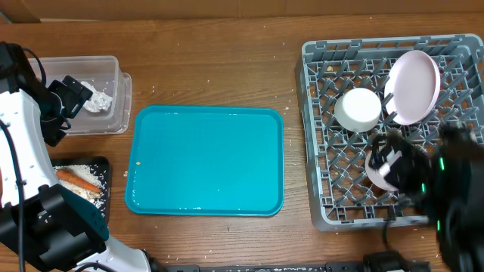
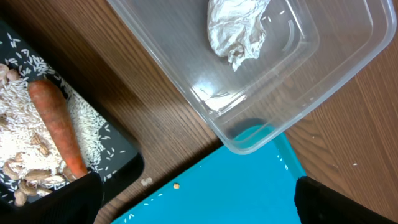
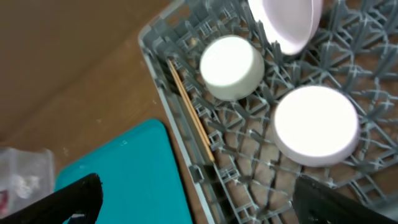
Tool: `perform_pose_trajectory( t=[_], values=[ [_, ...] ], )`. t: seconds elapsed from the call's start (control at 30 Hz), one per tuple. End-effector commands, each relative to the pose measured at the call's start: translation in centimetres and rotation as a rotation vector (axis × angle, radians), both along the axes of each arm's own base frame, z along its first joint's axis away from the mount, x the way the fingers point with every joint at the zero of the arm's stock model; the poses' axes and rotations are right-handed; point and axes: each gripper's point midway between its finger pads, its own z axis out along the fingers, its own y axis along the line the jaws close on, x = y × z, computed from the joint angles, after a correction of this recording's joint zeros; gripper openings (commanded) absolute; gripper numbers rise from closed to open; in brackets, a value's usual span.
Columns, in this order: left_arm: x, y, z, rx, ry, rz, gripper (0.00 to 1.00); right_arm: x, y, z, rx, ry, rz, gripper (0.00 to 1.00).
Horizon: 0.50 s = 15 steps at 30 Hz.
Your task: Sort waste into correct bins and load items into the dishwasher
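right tool (image 3: 198,202), open and empty, hovers over the white bowl (image 3: 316,124) in the dish rack (image 1: 308,136), left tool (image 2: 205,202) open over the clear bin (image 2: 348,68)

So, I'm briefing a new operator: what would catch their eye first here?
The bright teal tray in the middle. To its right, a grey dish rack holds a pink plate, a white cup and a white bowl; at far left, a carrot lies on rice in a black tray.
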Motion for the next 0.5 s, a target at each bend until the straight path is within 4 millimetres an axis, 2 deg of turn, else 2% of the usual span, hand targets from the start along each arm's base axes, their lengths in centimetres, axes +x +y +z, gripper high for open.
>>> perform_pose_trajectory(
  t=[0.0, 0.3, 0.47],
  values=[
    [0.1, 0.2, -0.3, -0.002, 0.005, 0.010, 1.00, -1.1, -0.3, -0.4, 0.017, -0.077, -0.021, 1.00],
    [0.1, 0.2, -0.3, -0.002, 0.005, 0.010, 1.00, -2.0, -0.3, -4.1, 0.097, 0.005, -0.088, 1.00],
    [0.1, 0.2, -0.3, -0.002, 0.005, 0.010, 1.00, -2.0, -0.3, -4.4, 0.094, 0.017, -0.088, 1.00]
  ],
)
